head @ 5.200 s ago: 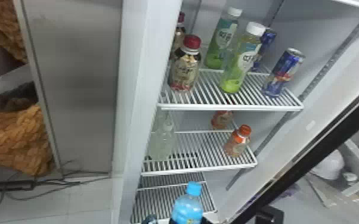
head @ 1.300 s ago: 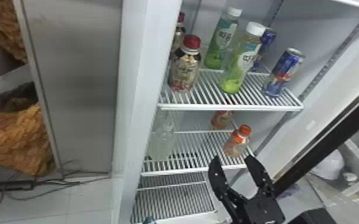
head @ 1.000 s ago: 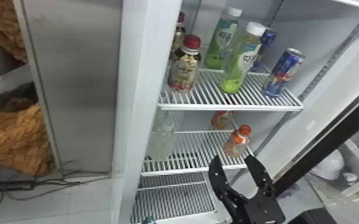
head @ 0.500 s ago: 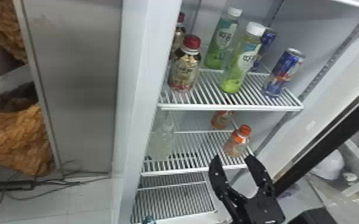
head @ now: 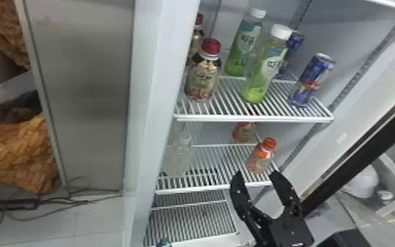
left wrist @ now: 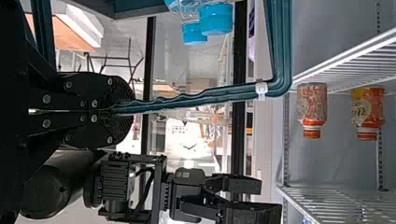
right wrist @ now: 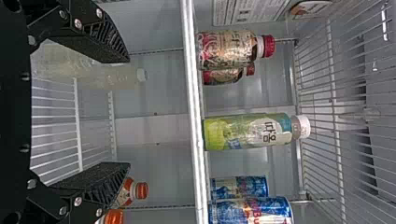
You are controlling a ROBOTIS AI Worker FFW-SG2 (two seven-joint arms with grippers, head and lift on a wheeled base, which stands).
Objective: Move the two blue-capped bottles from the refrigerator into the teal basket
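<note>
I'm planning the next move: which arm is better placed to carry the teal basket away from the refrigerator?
Left, I'd say. The left gripper is shut on the teal basket, which holds two blue-capped bottles; the right gripper is open and empty by the shelves.

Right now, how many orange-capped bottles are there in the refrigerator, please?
2: the front bottle at the right of the middle shelf, the rear bottle behind it; others may be hidden.

Dark Korean lettering was displayed on two white-capped green bottles [head: 261, 77] inside the refrigerator [head: 154, 82]. Red lettering was borne by a blue can [right wrist: 247, 210], and dark characters were printed on an orange-capped bottle's label [left wrist: 360, 111]. Fine print was carried, too small to be read, on a white panel [right wrist: 247, 11].
</note>
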